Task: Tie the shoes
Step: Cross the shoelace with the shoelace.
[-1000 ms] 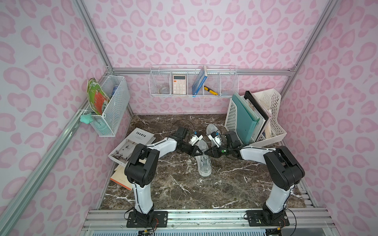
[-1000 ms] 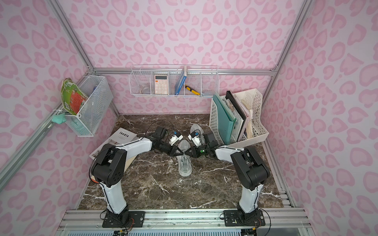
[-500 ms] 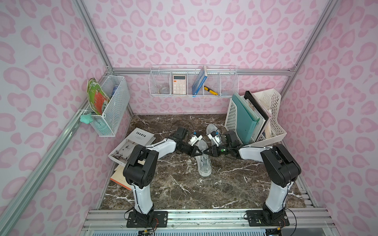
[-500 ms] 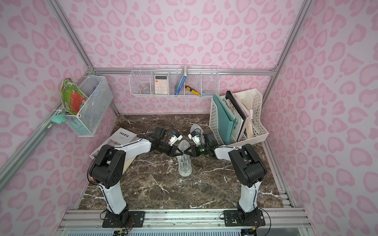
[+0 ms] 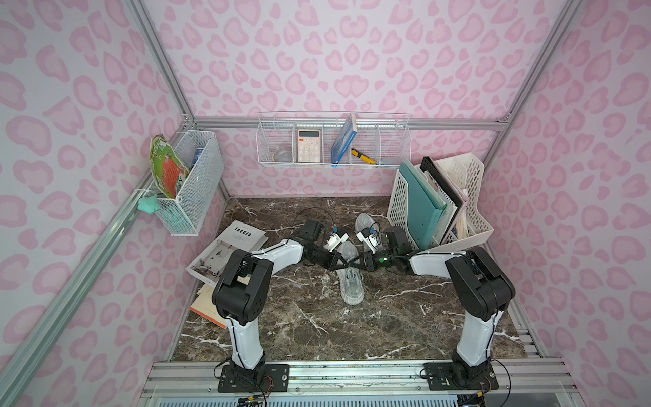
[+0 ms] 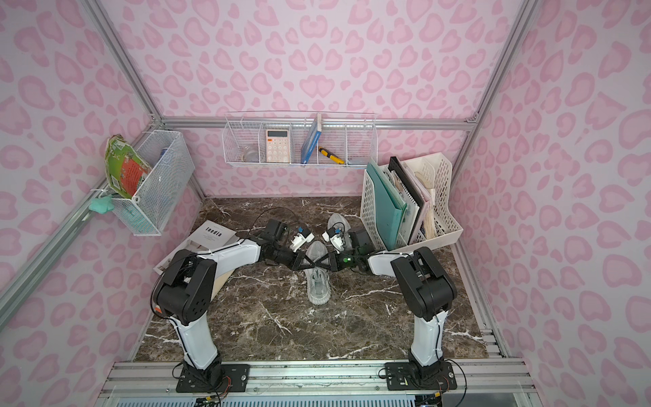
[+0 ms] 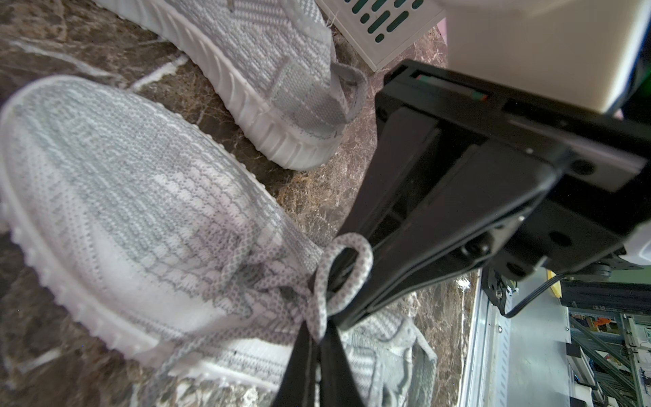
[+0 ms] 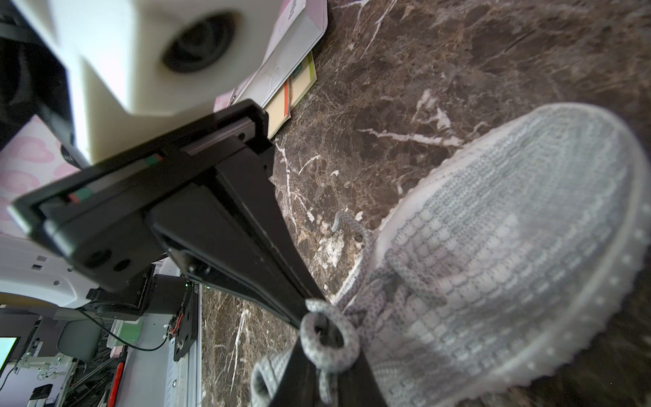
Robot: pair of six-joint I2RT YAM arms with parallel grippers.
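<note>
both arms, left arm (image 5: 281, 255) and right arm (image 5: 428, 264), pair smooth white shells with blocky black joint housings. black base plates (image 5: 252, 378) carry silver screws (image 5: 284, 377). a green light (image 5: 381, 260) glows. white camera housing (image 8: 141, 53), thin black cable (image 7: 528, 299), long tapered black fingers (image 7: 422, 197).

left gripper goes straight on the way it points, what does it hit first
Probably the right gripper: the left gripper points at it almost tip to tip at the lace of the shoe; depth is unclear.

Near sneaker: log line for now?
left pincer: shut, grey-white lace | right pincer: pinching lace | light grey knit sneaker: upright
</note>
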